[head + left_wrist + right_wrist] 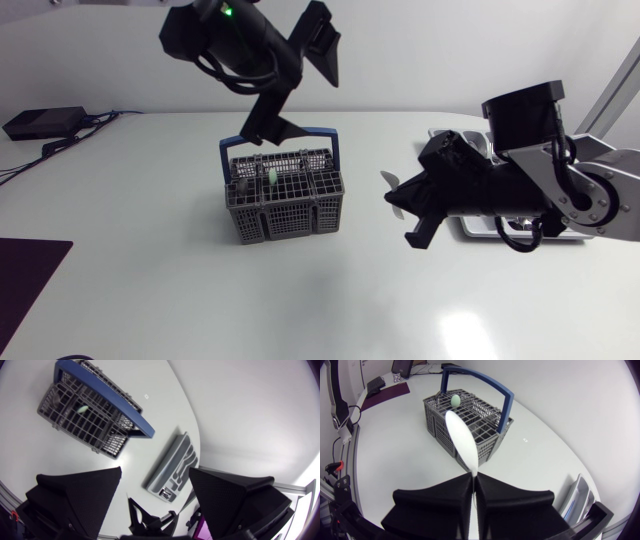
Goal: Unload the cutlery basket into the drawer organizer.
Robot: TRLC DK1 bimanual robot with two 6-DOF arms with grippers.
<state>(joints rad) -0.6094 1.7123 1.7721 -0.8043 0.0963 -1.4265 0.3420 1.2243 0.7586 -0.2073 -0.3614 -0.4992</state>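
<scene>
Two claws to call over the white counter (200, 300). Spotting the left claw (155, 472) high above the grey cutlery basket (285, 200), fingers spread wide apart. Catching the right claw (474, 477) off to the basket's side, pinched together on a white utensil (461, 435), handle buried between the fingers, so hard to say spoon or knife. Picking out one green-tipped piece (455, 399) poking up from the basket. Finding the grey drawer organizer (175, 460) under the right arm, mostly covered from overhead. Noting a tiny mark (525, 440) on the counter, too small to read
</scene>
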